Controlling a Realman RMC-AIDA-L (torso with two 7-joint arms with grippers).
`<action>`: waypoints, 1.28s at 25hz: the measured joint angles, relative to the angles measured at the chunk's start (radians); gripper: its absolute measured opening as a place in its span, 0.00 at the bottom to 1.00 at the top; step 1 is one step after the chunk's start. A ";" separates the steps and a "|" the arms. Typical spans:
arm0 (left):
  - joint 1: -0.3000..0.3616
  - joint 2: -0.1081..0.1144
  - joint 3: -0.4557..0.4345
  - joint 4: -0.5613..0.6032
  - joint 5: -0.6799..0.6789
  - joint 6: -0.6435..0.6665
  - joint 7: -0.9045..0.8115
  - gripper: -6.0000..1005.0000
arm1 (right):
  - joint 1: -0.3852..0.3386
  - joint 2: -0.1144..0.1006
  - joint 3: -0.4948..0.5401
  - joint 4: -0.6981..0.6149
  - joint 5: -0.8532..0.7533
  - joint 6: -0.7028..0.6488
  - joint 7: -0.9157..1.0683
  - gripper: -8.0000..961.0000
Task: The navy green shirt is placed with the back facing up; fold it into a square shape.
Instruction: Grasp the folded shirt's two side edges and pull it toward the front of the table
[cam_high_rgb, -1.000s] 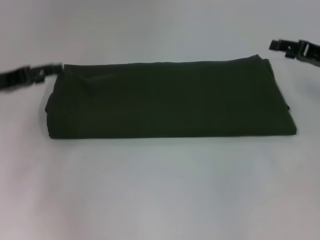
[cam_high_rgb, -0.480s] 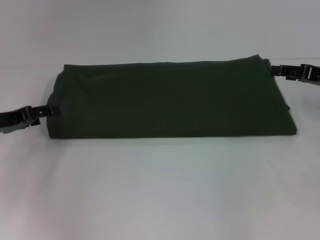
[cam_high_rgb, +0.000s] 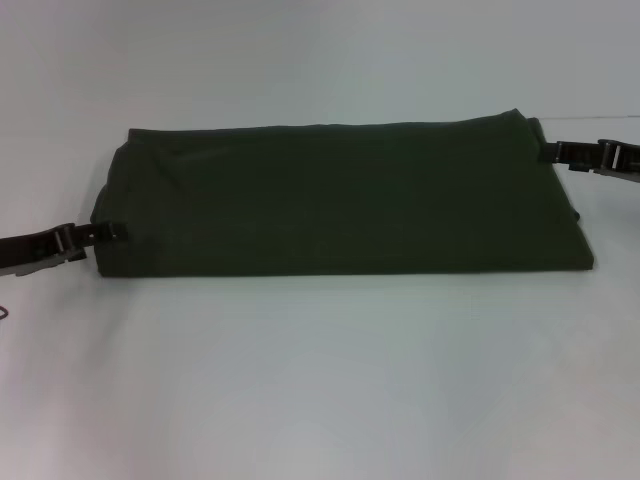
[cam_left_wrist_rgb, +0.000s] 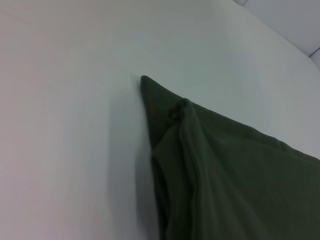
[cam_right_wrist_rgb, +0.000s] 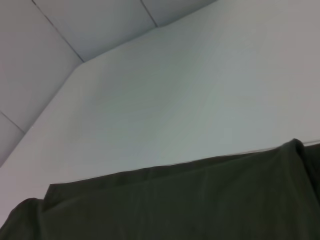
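A navy green shirt, folded into a wide band, is lying across the middle of a white table. The left gripper is touching its edge at nine o'clock; the right gripper is at its edge at two o'clock. Whether either claw is gripping cloth cannot be told.

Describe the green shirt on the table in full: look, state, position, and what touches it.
The navy green shirt is dark olive, soft matte cloth, plain on the side showing. It lies flat on the white table, folded into a long layered band running left to right, with stacked edges at its ends. The left gripper meets its near left corner; the right gripper is at its edge near its far right corner.
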 joint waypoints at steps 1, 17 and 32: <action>-0.002 -0.004 0.001 0.000 0.000 -0.002 0.005 0.88 | -0.002 -0.001 0.000 0.002 0.000 0.002 0.000 0.75; -0.011 -0.017 0.053 -0.005 -0.001 0.002 0.010 0.88 | -0.007 -0.003 0.000 0.004 0.000 0.004 -0.004 0.75; -0.029 -0.023 0.096 -0.003 -0.001 -0.013 0.010 0.86 | -0.009 0.000 0.000 0.004 -0.001 0.004 -0.004 0.75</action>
